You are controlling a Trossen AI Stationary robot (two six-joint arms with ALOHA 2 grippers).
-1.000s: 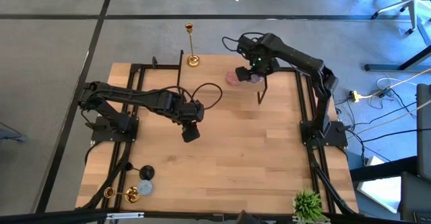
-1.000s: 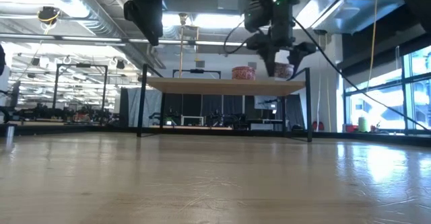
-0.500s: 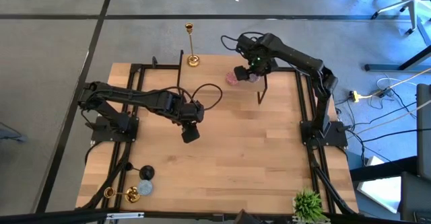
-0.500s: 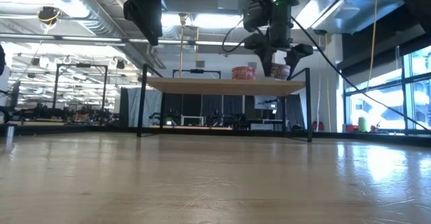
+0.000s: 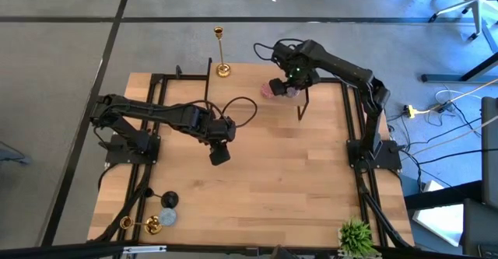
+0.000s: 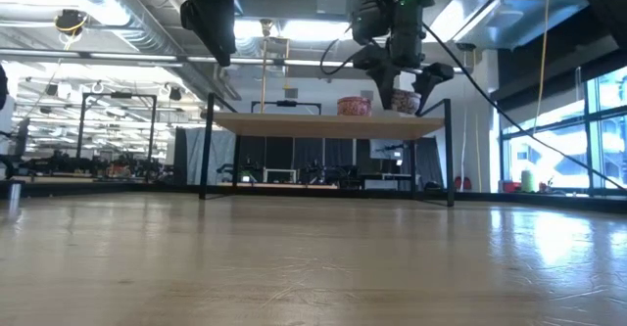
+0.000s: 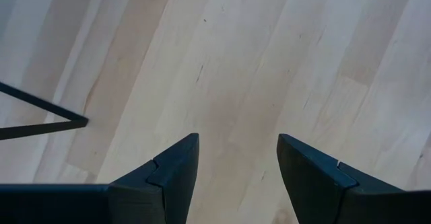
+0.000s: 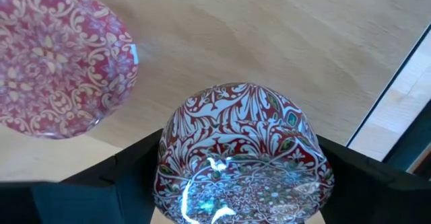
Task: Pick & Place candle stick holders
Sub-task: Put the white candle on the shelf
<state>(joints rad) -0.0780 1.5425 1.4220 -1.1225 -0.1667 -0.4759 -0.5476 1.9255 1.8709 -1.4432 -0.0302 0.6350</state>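
The right pincer hangs over the far edge of the table, at about one o'clock from the table's middle, its dark fingers set on either side of a small red-and-white patterned bowl turned upside down. In the right wrist view the fingers flank the bowl's sides closely; whether they press on it cannot be told. Just beside that bowl lies a second patterned dish in the same red-and-white design, resting on the pale wood.

The left pincer hovers near the table's middle, toward nine o'clock, with its two fingers spread apart and nothing between them; only bare planks show below it in the left wrist view.

One gold candlestick stands upright at the far edge of the table, at about eleven o'clock, well apart from both pincers, its round base by the black frame rail. A second gold candlestick lies on its side at the near left corner, at about seven o'clock, close to a dark round disc and a pale grey disc.

A small green plant sits at the near right corner, at about five o'clock. In the low view the right pincer and both patterned pieces show above a raised wooden shelf.
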